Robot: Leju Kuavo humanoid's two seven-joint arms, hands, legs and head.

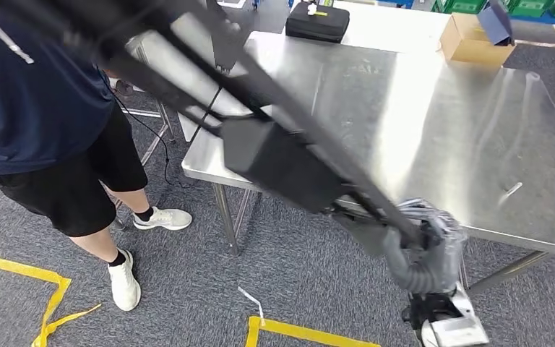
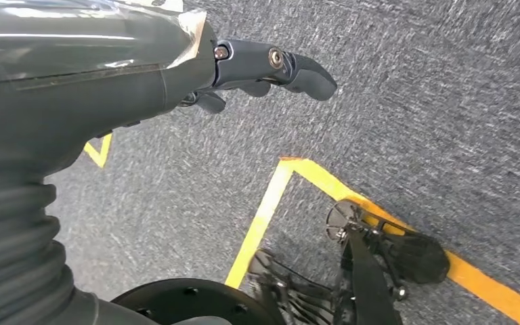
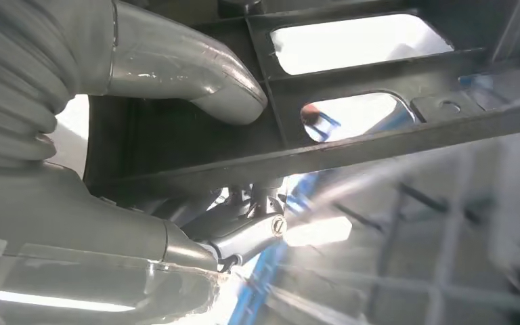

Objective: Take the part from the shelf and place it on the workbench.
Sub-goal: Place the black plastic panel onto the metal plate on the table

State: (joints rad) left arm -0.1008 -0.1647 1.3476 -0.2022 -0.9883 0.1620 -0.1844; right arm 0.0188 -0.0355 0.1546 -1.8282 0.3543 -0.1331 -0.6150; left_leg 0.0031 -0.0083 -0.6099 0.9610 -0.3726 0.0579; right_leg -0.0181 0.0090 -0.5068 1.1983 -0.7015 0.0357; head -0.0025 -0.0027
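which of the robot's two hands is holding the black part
The right hand: it grips the long black frame part over the steel workbench. The left hand holds nothing and hangs over the grey carpet.

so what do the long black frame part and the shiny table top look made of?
Long black frame part: matte black, thin ribs with cut-out windows; looks like moulded plastic, possibly painted metal. Right hand grips it. Shiny table top: bare brushed steel by its streaky glare.

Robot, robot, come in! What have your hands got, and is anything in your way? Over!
Right hand grips the black frame part, carried above the steel workbench. Left hand holds nothing, hangs over carpet. Person stands beside the workbench's end.
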